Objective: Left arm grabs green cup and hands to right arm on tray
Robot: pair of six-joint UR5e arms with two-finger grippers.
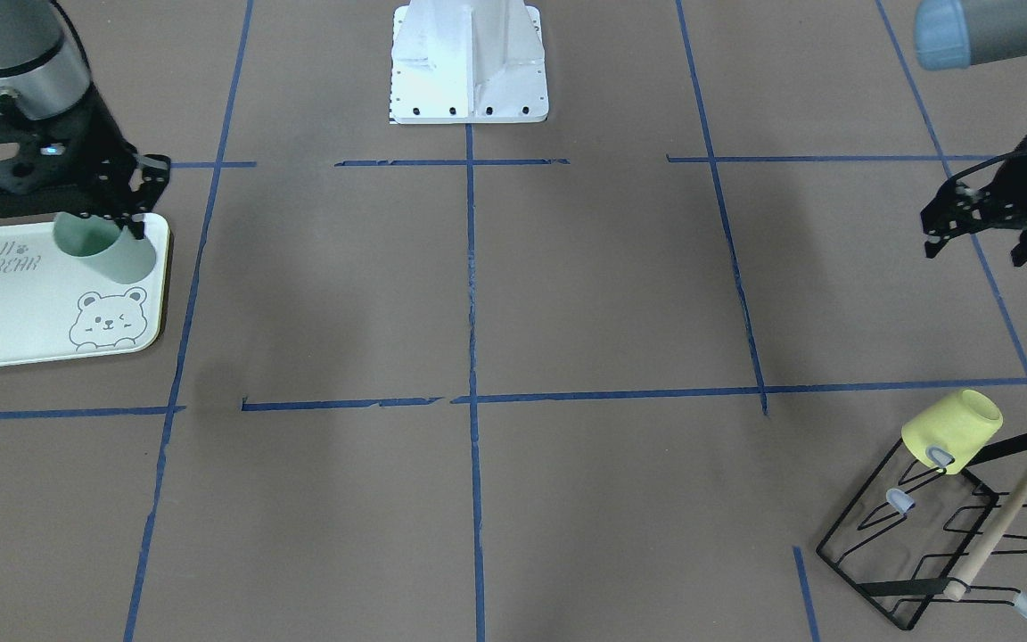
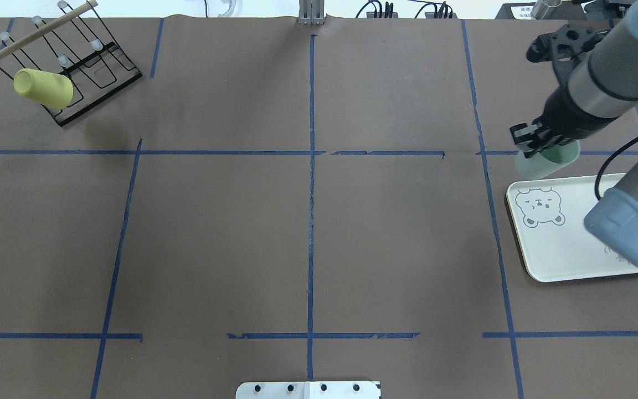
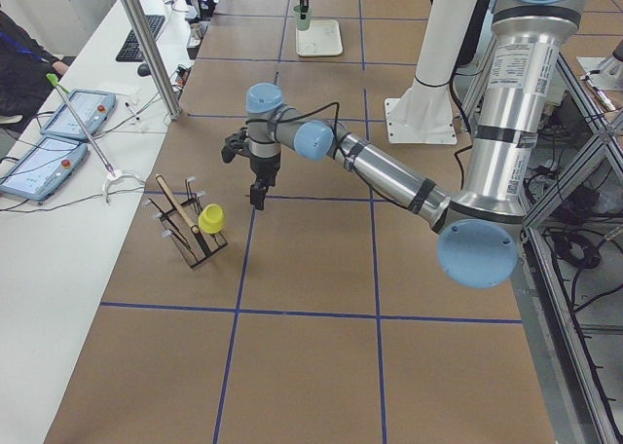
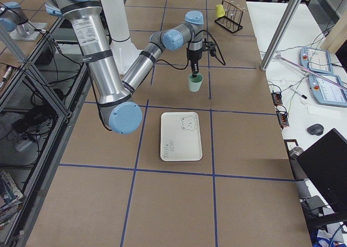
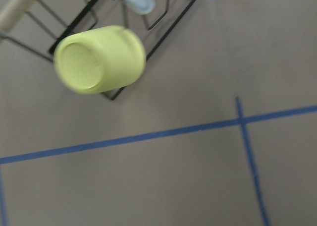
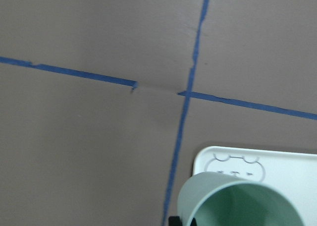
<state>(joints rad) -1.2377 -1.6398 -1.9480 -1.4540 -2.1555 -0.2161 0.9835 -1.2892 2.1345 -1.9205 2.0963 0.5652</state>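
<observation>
At the tray's bear end: the right end effector is clenched on the green cup, pinching it at the rim.
Green cup: mouth up, roughly upright, and lifted off the tabletop. It sits at the tray corner nearest the bear. The views disagree on whether it hangs over the tray or just short of its edge.
Left end effector: released and holding nothing, well apart from the tray. It hovers near the rack that carries the yellow cup.
Step in hand: the hand-over looks done, since the green cup is with the right arm alone. What remains appears to be the placement.
Next move: shift the green cup inward over a bare flat part of the tray, clear of the raised lip. Then lower it straight down until its base sits flat, and only then let the fingers part.
Care needed: the rim pinch gives little hold against tipping, so the descent should be level and the withdrawal straight up.
</observation>
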